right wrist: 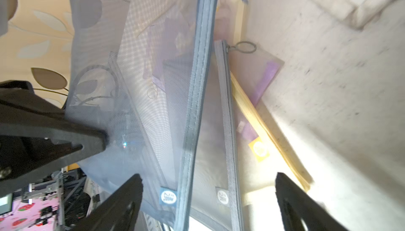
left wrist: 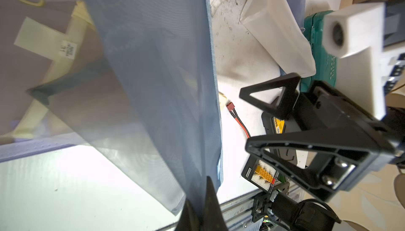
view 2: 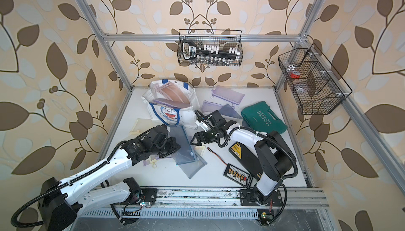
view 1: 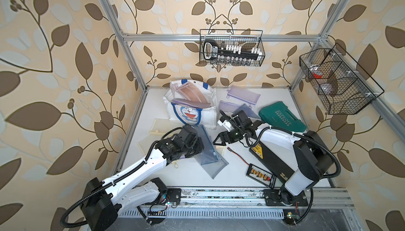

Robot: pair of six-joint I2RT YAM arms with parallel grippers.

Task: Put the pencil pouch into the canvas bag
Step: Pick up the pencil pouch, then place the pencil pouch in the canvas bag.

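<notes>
Left gripper (left wrist: 198, 205) jaws were clamped on one edge of the translucent blue-grey mesh pencil pouch (view 1: 208, 140), which hung limp over the white table (view 1: 188, 181) just in front of the white canvas bag (view 1: 209, 114) with blue handles and a cartoon-cat pocket, while the right gripper (right wrist: 208, 175) stood wide open astride its zip edge. With so thin a pinch on slack mesh, the pouch could have slipped or folded against the bag's soft rim, already crowded by other pouches (view 1: 190, 94). A second grey mesh pouch (right wrist: 210, 142) also lay between the open jaws, so a closing grip risked taking both.
</notes>
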